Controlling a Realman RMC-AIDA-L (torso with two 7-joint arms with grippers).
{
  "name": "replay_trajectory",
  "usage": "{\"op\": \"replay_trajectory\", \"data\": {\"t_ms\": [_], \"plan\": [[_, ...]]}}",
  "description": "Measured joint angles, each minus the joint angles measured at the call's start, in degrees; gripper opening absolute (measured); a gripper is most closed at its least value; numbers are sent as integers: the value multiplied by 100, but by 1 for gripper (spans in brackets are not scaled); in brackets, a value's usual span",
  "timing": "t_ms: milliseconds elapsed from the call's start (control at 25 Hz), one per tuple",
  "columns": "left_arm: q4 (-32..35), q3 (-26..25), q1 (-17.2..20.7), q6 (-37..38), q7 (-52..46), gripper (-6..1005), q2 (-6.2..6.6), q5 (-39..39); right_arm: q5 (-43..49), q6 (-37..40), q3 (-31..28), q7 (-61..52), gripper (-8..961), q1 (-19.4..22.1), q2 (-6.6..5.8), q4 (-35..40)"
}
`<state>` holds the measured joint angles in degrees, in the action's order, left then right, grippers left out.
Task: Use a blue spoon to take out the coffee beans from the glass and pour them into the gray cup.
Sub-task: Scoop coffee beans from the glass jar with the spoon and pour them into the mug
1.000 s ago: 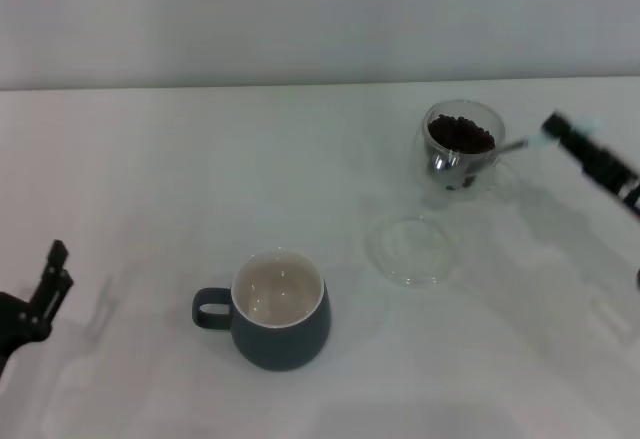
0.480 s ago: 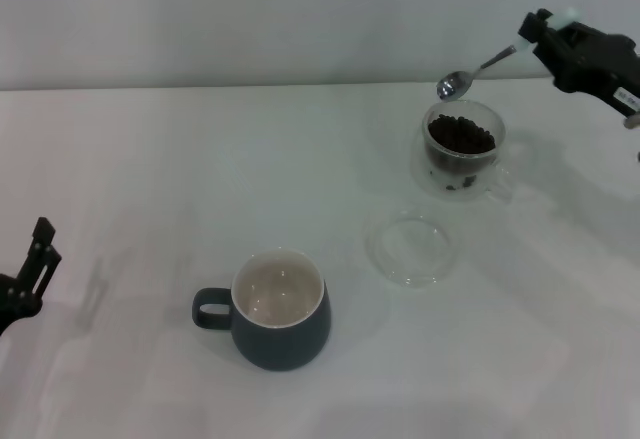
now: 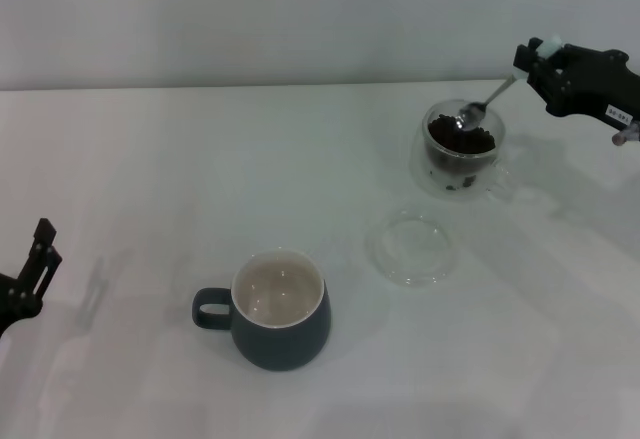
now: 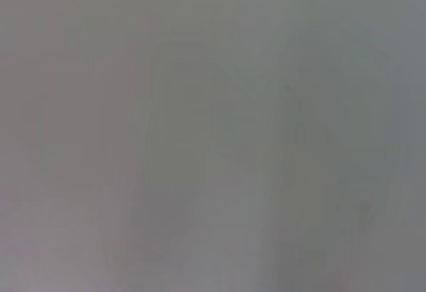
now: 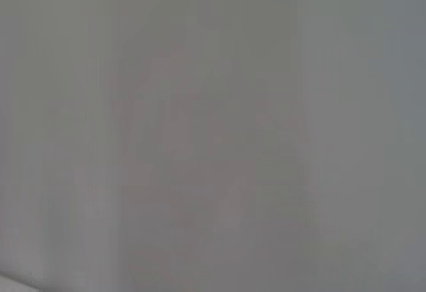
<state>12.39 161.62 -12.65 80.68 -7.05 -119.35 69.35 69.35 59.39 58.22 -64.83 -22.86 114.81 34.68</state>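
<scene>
In the head view the glass (image 3: 464, 151) stands at the back right, filled with dark coffee beans (image 3: 462, 141). My right gripper (image 3: 538, 61) is shut on the pale handle of the blue spoon (image 3: 487, 101), up and to the right of the glass. The spoon slants down and its silver bowl rests at the top of the beans. The gray cup (image 3: 278, 310) stands near the front middle, handle to the left, its cream inside bare. My left gripper (image 3: 36, 264) is parked at the far left edge. Both wrist views show only blank grey.
A flat clear glass saucer (image 3: 411, 248) lies on the white table (image 3: 150, 179) between the glass and the gray cup. A pale wall runs along the table's far edge.
The right gripper lifted the spoon out of the glass to above its rim, then lowered it so the bowl is back at the beans. The left arm shifted slightly and is now still.
</scene>
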Motion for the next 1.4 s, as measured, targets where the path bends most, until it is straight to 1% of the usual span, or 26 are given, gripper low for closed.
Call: {"op": "replay_trajectory", "data": {"t_ms": [280, 680, 1040, 1400], "plan": [[4, 39, 38, 0, -25, 774, -8, -35, 256, -285, 17, 3, 146, 39, -19, 113], [84, 125, 63, -9, -29, 774, -28, -44, 307, -263, 41, -76, 147, 103, 18, 96], [141, 127, 119, -9, -33, 775, -27, -45, 308, -273, 254, -714, 148, 157, 24, 74], [150, 124, 132, -8, -33, 775, -34, -72, 270, -419, 271, -1416, 148, 131, 29, 23]]}}
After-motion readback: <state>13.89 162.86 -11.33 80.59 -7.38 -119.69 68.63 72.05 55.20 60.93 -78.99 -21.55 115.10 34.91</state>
